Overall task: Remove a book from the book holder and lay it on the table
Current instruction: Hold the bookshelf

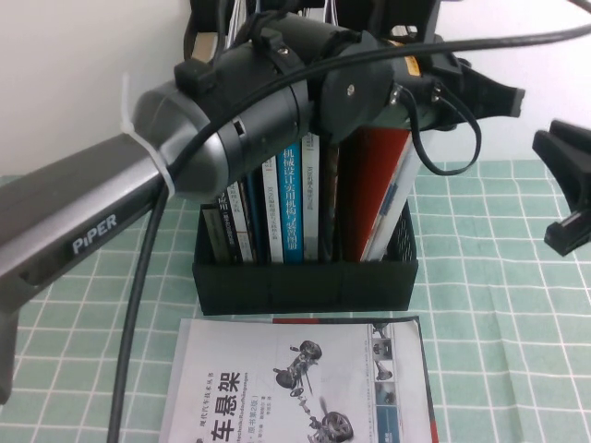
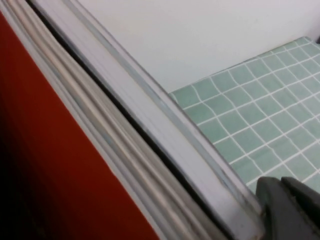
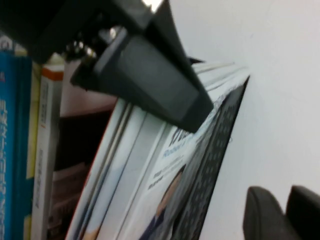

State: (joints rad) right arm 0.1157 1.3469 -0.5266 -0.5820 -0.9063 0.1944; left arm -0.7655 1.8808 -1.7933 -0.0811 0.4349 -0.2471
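Note:
The black book holder [image 1: 305, 286] stands mid-table with several upright books. The book, white-covered with a man in a dark suit, leans at its right end [image 1: 394, 205], against the mesh side wall [image 3: 210, 170]. Its cover shows in the right wrist view [image 3: 167, 202] and its white edge in the left wrist view [image 2: 150, 115]. My left gripper [image 1: 494, 97] reaches across over the holder's top, right at the book's upper edge, next to the red-covered magazine [image 2: 45, 150]. It also shows in the right wrist view [image 3: 145, 75]. My right gripper [image 1: 563, 189] hangs open and empty, right of the holder.
A white magazine with a car-suspension picture [image 1: 295, 388] lies flat on the green grid-cloth table [image 1: 499, 323] in front of the holder. Blue and white books [image 1: 291, 203] fill the holder's left part. A white wall stands close behind.

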